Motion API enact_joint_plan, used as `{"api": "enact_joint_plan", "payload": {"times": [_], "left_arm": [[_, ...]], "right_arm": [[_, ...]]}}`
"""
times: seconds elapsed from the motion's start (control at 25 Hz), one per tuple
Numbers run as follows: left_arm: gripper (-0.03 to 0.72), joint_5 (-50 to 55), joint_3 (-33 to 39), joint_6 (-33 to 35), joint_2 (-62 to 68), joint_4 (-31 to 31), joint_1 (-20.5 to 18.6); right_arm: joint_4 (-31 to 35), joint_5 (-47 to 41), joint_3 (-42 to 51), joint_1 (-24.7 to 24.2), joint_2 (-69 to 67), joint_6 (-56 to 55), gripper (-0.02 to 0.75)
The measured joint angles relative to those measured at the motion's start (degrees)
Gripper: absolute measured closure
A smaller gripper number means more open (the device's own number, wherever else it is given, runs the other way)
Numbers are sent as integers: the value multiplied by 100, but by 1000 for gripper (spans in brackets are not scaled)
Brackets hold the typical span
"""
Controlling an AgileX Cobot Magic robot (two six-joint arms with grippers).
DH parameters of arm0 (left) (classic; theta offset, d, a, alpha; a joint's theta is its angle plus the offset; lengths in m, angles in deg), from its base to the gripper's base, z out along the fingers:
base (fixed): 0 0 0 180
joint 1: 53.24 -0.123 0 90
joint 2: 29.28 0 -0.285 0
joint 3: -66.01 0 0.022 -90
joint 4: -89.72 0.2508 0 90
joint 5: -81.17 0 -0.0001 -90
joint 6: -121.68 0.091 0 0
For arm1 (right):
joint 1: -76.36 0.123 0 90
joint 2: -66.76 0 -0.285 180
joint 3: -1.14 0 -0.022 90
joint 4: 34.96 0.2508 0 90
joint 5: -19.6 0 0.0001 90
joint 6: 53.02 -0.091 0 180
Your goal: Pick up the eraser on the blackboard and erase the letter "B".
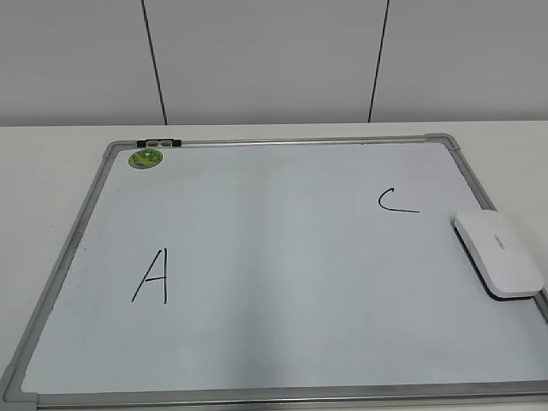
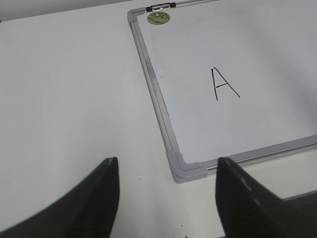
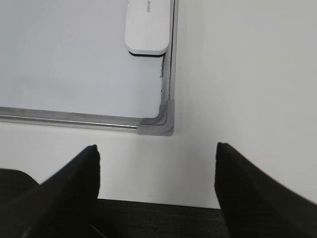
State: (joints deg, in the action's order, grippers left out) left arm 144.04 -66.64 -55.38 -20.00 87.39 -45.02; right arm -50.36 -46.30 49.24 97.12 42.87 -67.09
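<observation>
Left jaws (image 2: 166,198): spread wide, nothing between them; two dark ribbed fingers (image 2: 101,198) hang over the bare white surface (image 2: 64,99), just off the board's near-left corner.
Right jaws (image 3: 156,191): also spread wide and empty; fingers (image 3: 74,183) above the surface (pale, matte), just short of the board's near-right corner.
Eraser (image 1: 498,253): lies flat on the blackboard (image 1: 274,257) against its right frame, ahead of the right jaws and well apart from them; far from the left jaws, across the whole board.
Eraser build: white smooth plastic, rounded rectangle, small grey lettering on top, dark pad showing at its lower edge.
Blackboard build: pale bluish-white glossy face, grey metal frame, grey plastic corners; flat on the surface, turned slightly askew.
Letters: black "A" (image 1: 151,276) at lower left, smaller black "C" (image 1: 396,199) at upper right (no "B" visible anywhere on the face).
Magnet (image 1: 145,157): small, round, green, at the top-left corner.
Clip (image 1: 159,142): black and silver, on the top frame just above the magnet.
Arm pose: both wrists low, aimed forward over the near edge; neither arm shows in the exterior view.
</observation>
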Motion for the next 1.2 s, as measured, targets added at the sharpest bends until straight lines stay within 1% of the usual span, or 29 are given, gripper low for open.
{"api": "enact_joint_plan", "payload": {"times": [0.72, 0.8, 0.92, 1.08, 1.2], "left_arm": [[243, 13, 0, 0, 0, -4, 0], [249, 13, 0, 0, 0, -13, -69], [256, 13, 0, 0, 0, -13, -331], [260, 23, 0, 0, -21, -13, -746], [261, 21, 0, 0, -51, -13, -889]], "right_arm": [[21, 0, 0, 0, 124, 22, 202], [21, 0, 2, -54, 242, 22, 202], [21, 0, 12, -358, 436, 22, 202], [0, 0, 12, -992, 831, 22, 202], [-11, -11, 12, -1354, 1181, 22, 202]]}}
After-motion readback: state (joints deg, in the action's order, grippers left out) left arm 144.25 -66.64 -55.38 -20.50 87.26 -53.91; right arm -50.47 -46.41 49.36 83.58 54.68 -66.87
